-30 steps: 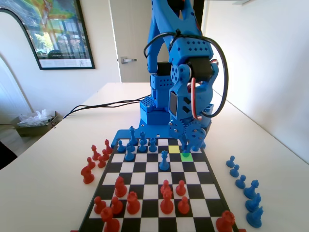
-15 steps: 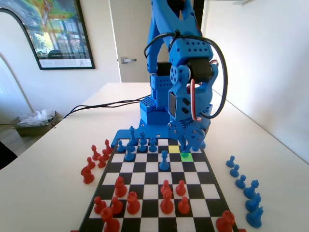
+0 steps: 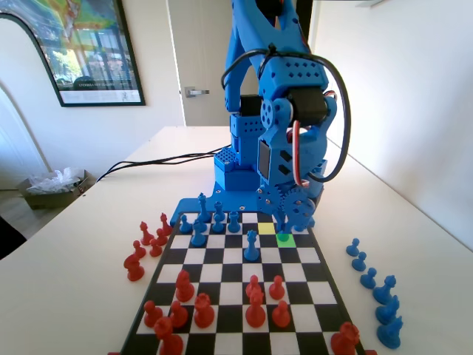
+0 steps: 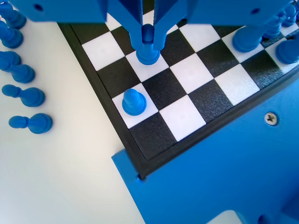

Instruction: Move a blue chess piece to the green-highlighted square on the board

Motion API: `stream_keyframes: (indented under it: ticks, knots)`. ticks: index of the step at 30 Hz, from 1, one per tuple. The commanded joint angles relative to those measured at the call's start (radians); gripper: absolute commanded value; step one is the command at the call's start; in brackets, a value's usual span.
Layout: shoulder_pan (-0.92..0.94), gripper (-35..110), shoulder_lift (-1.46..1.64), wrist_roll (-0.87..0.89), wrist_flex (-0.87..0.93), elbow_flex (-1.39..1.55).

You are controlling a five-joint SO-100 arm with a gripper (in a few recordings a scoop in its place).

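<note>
The gripper [image 4: 147, 39] is gripping the blue chess piece [image 4: 148, 46], jaws closed on its head; the pawn's base is resting on the green-highlighted square [image 3: 286, 239] near the board [image 3: 222, 325] edge

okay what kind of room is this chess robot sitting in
Probably a room in a home or small office. The board lies on a plain white table, with a framed poster on the white wall and a door with a lever handle behind it.

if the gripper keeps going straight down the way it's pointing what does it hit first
Probably the board: the gripper points down with the blue chess piece between its jaws, its base apparently already on a white square.
</note>
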Motion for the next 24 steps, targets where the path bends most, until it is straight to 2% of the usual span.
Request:
stream_keyframes:
  ticks: [1, 24]
  knots:
    - [-0.023, 1, 0.017, -0.005, -0.005, -0.048]
    - [-0.020, 6, 0.002, -0.026, -0.026, -0.028]
